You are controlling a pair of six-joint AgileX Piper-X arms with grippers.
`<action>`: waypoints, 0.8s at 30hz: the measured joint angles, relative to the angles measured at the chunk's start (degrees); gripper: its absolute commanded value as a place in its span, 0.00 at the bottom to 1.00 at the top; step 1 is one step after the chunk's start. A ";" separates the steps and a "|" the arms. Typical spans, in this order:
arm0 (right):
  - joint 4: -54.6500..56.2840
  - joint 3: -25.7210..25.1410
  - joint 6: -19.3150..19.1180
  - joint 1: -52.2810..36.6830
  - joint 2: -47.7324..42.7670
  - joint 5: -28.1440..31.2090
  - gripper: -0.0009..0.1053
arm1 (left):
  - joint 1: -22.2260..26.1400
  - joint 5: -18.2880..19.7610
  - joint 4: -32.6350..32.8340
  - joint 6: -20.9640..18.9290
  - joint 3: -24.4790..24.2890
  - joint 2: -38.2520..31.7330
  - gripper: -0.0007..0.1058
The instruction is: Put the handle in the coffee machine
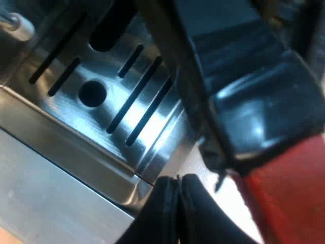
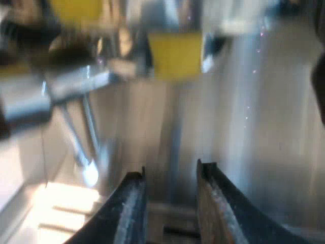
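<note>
The holder's dark handle (image 1: 254,96) runs close across the left wrist view, ending in its red tip (image 1: 289,203), above the espresso machine's steel drip tray (image 1: 76,137). My left gripper (image 1: 177,195) sits just beside the handle's red end, over the tray's corner, its two black fingers pressed together with nothing between them. My right gripper (image 2: 170,201) points at the machine's steel front (image 2: 244,127), fingers apart with an empty gap. The holder's metal basket is hidden.
The drip tray has long slots (image 1: 139,104) and a round hole (image 1: 92,94). A thin steam wand (image 2: 76,142) hangs down near the right gripper. Yellow shapes (image 2: 175,53) show higher up by the machine, too blurred to name.
</note>
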 measured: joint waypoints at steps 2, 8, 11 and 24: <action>0.59 1.25 0.14 0.00 -1.31 -0.98 0.29 | 0.00 0.00 -0.79 -0.92 0.76 -0.82 0.01; 6.63 8.41 0.88 0.88 -10.56 -4.74 0.29 | 0.00 -1.34 -3.14 -4.36 3.61 -4.24 0.01; 9.71 11.15 0.97 2.15 -15.34 -6.35 0.29 | 0.00 -1.43 -3.28 -5.96 4.15 -4.73 0.01; 37.19 13.19 8.09 8.77 -38.76 -19.88 0.62 | -2.16 -3.27 -4.54 -18.00 5.25 -7.11 0.01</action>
